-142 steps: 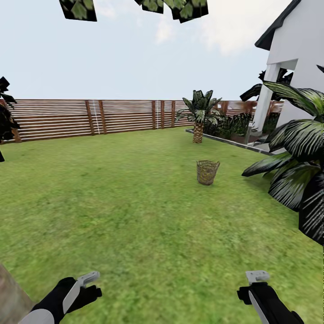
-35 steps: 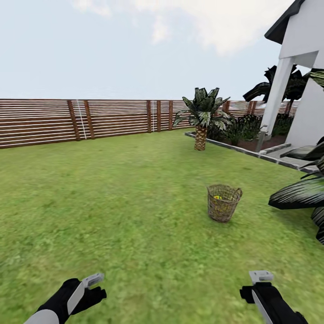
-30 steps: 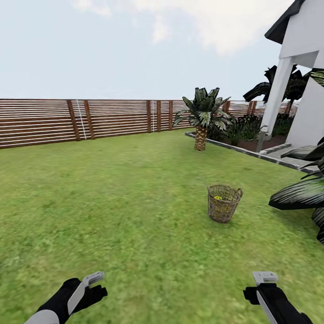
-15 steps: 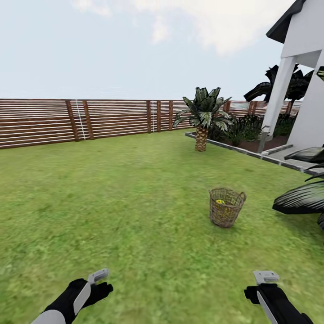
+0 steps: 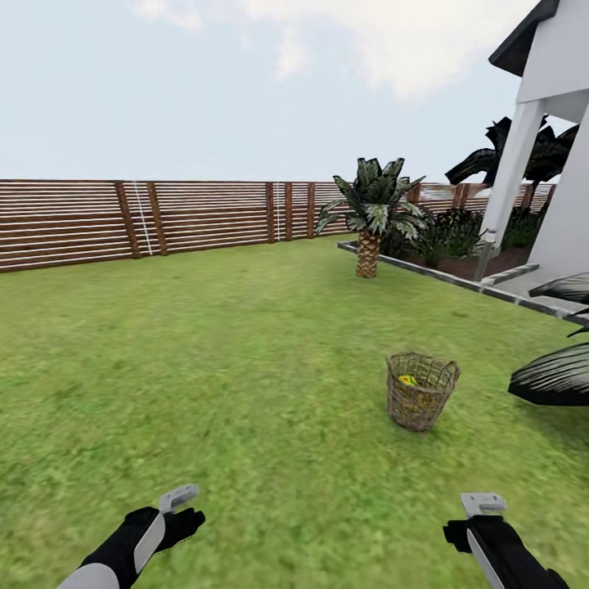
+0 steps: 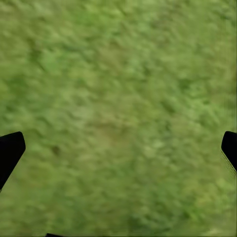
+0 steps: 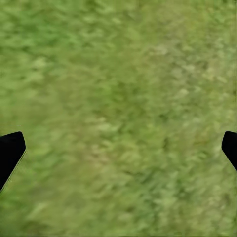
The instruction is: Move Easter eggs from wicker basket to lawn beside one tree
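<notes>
The brown wicker basket (image 5: 421, 401) stands upright on the lawn (image 5: 229, 360), ahead and to the right in the head view. Inside its rim a yellow Easter egg (image 5: 406, 379) shows; the rest of the inside is hidden by the weave. My left gripper (image 5: 182, 501) hangs low at the bottom left and my right gripper (image 5: 483, 507) at the bottom right, both well short of the basket. In the left wrist view the left gripper (image 6: 118, 148) is open over bare grass; in the right wrist view the right gripper (image 7: 118, 148) is open over grass too.
A brown slat fence (image 5: 164, 217) bounds the far side of the garden. A short palm (image 5: 370, 214) stands at the corner of a raised bed. A white house (image 5: 556, 139) and dark palm fronds (image 5: 556, 372) close off the right. Open grass lies left of the basket.
The view has advanced across the lawn, so the basket looks bigger and closer. Both grippers hang much as before.
</notes>
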Tool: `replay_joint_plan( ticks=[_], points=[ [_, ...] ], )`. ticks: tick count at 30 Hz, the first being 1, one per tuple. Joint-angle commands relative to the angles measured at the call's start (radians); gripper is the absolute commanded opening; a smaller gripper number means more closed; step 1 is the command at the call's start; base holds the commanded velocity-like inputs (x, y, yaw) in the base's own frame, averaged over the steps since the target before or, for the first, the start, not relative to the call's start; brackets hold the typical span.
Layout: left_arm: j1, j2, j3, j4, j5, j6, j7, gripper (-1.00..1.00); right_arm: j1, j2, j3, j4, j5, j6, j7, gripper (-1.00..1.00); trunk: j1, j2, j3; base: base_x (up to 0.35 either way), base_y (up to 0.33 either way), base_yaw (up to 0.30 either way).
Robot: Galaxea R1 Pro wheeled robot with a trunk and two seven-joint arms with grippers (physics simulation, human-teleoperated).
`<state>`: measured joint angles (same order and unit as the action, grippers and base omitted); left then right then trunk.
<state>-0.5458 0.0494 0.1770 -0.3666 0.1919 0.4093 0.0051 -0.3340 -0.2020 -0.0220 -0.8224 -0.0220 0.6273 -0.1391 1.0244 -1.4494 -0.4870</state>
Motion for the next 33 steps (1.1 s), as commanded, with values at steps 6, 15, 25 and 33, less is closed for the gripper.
replay_joint_plan(
  ticks=[6,15,25,33],
  points=[
    [0.0,-0.001,0.004,-0.002,0.007,0.006,0.001,1.0,0.0,0.0,-0.001,-0.001,-0.003,0.005,-0.004,1.0,0.001,-0.001,-0.001,0.345,0.0,0.0],
    [0.0,-0.001,0.004,-0.002,0.006,0.006,0.0,1.0,0.0,0.0,-0.002,-0.001,-0.004,0.006,-0.004,1.0,0.001,-0.001,-0.001,0.345,0.0,0.0],
    [0.0,0.0,0.004,-0.002,0.006,0.005,0.001,1.0,0.0,-0.001,-0.004,-0.001,-0.004,0.006,-0.004,1.0,0.001,-0.001,-0.001,0.345,0.0,0.0],
    [0.0,0.0,0.004,-0.002,0.006,0.005,0.001,1.0,0.0,0.0,-0.004,-0.001,-0.004,0.006,-0.004,1.0,0.001,-0.001,-0.001,0.345,0.0,0.0]
  ],
)
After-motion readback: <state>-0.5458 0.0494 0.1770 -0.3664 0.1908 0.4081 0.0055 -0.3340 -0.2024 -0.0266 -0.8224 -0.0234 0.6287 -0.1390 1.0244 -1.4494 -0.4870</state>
